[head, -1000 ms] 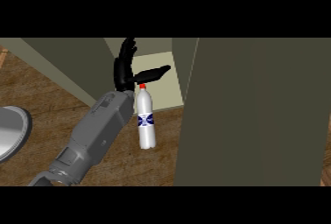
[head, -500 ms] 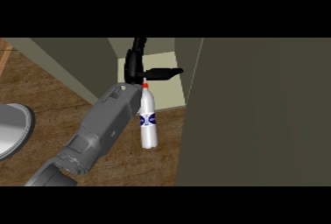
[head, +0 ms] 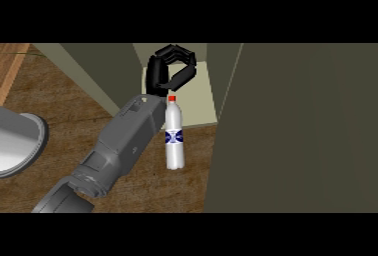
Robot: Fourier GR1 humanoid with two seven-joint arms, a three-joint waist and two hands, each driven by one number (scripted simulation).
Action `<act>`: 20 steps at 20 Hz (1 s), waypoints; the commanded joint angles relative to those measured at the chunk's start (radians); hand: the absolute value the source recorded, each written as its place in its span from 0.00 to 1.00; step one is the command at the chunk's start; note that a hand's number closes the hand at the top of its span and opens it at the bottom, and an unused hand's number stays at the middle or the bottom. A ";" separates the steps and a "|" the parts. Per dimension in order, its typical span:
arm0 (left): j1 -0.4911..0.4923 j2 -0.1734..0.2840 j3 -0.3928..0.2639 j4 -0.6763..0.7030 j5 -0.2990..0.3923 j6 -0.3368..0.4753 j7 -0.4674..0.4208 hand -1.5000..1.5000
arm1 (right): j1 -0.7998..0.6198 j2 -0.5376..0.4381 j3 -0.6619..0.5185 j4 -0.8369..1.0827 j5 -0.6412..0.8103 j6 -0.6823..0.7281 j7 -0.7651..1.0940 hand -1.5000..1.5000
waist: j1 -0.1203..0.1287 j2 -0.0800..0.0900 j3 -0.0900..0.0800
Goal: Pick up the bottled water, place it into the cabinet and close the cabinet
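left robot hand (head: 168,67) curled shut on nothing, hovering just past the red cap. bottled water (head: 173,137) lying on the wooden surface (head: 66,105) beside the open cabinet (head: 199,95). risks nudging the bottle into rolling away, since curled fingers cannot wrap it.

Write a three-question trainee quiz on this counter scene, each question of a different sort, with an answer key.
1. True or false: the hand has its fingers curled round the bottled water.
2. Multiple choice: the bottle's cap is A) blue, B) red, C) white.
3. Fill in: the bottle lies on the wooden ____, its cap pointing toward the cabinet.

Key: 1 false, the fingers are curled above the cap and the bottle is not in them; 2 B; 3 counter.
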 commanded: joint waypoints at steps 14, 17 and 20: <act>0.243 -0.003 -0.166 -0.188 0.208 -0.178 -0.045 1.00 | 0.061 0.024 0.004 -0.118 0.009 0.052 0.077 1.00 | 0.085 -0.031 0.001; 0.350 -0.003 -0.226 -0.291 0.211 -0.181 -0.052 1.00 | 0.146 0.028 -0.075 -0.169 -0.081 0.102 0.088 1.00 | 0.094 -0.040 0.001; 0.420 -0.003 -0.248 -0.331 0.188 -0.267 -0.049 1.00 | 0.126 0.028 -0.009 -0.235 -0.058 0.053 0.146 1.00 | 0.114 -0.040 0.001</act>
